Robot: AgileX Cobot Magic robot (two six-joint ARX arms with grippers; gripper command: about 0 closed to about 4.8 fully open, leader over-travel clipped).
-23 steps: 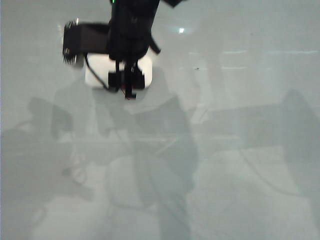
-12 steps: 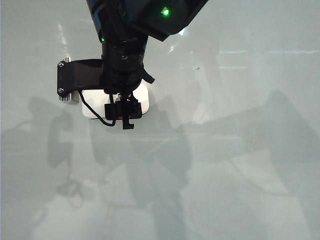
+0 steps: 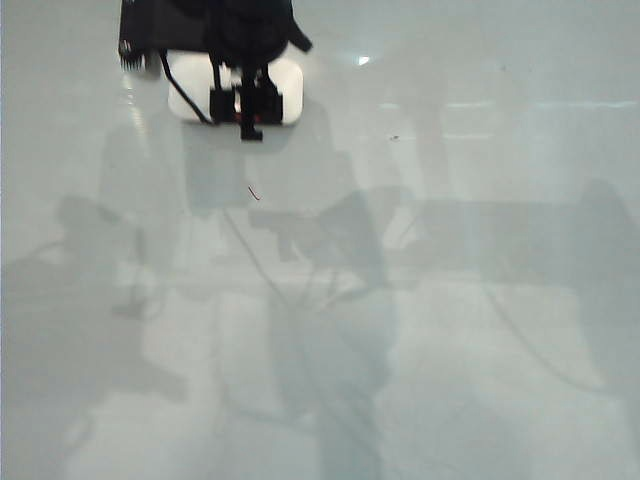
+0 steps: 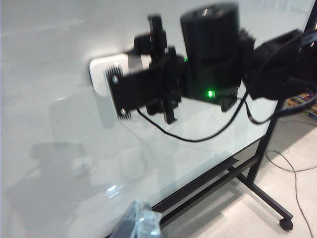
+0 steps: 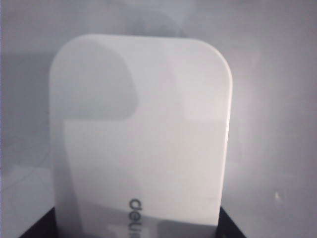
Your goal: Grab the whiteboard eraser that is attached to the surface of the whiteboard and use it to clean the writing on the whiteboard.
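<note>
The right claw [image 3: 250, 100] is clamped across the eraser [image 3: 235, 88], whose white back fills the right wrist view [image 5: 141, 134] with dark claw parts at its near corners. It presses the eraser flat to the whiteboard [image 3: 480, 300]. A short red stroke of writing [image 3: 253, 192] shows just below the claw in the exterior view, apart from the eraser and uncovered.

Risks, as I judge them:
- The pass may miss: the stroke is thin and lies off the eraser's edge, so a slightly offset sweep would leave it.
- A tilted eraser would lift its felt off the board and smear rather than wipe.
- The glossy shell could slip in the grip if pressed hard while dragged.
- The cable hanging by the claw could trail over the board.

The left claw is visible only by its shut tips, at the bottom edge of its own wrist view; its camera only watches the right arm [image 4: 208, 54] from the side. No containers are in view.
</note>
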